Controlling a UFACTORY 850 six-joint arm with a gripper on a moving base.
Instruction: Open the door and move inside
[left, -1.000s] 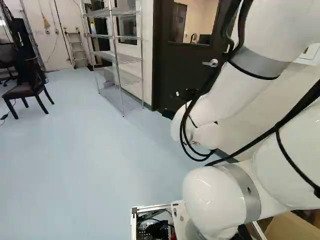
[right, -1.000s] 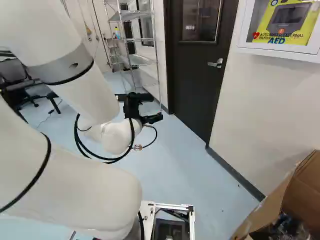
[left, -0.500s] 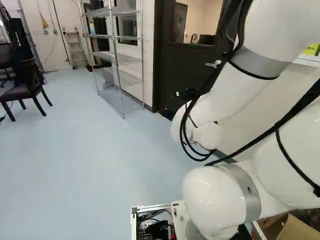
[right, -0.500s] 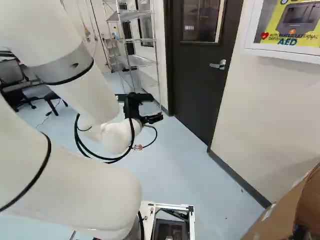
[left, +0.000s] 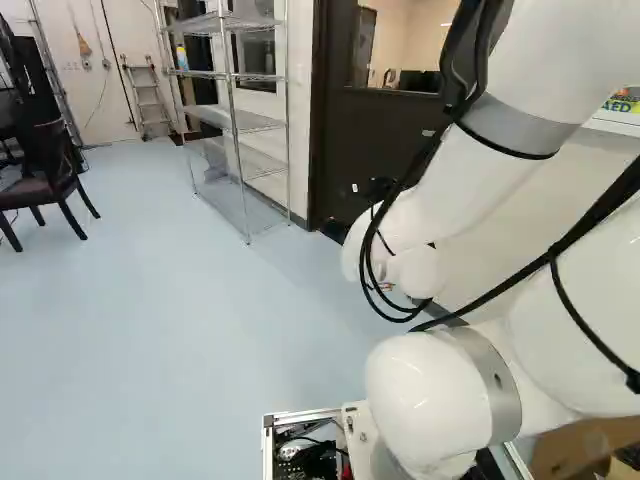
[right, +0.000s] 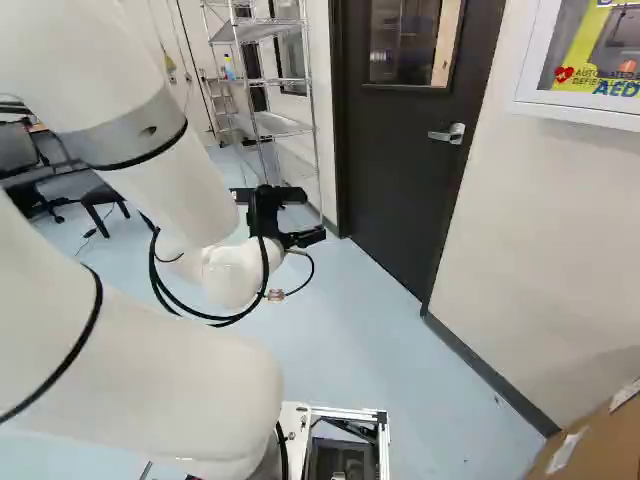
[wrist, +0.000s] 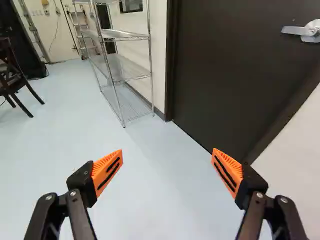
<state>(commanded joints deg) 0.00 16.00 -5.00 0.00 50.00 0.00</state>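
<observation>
Pale blue floor (right: 350, 330) runs up to a cream wall (right: 540, 230) and the dark door (right: 400, 170), which looks closed, a wire rack (wrist: 112, 65) standing near its far edge. Short of the door hangs the gripper (wrist: 167, 159), its orange-padded fingers spread wide with nothing between them, and the silver lever handle (right: 448, 133) lies ahead of it, off to the robot's right and seemingly higher. The lever's long axis is roughly level, pointing rackward, much as the fingers are spread, so gripping across it would probably need a wrist roll.
</observation>
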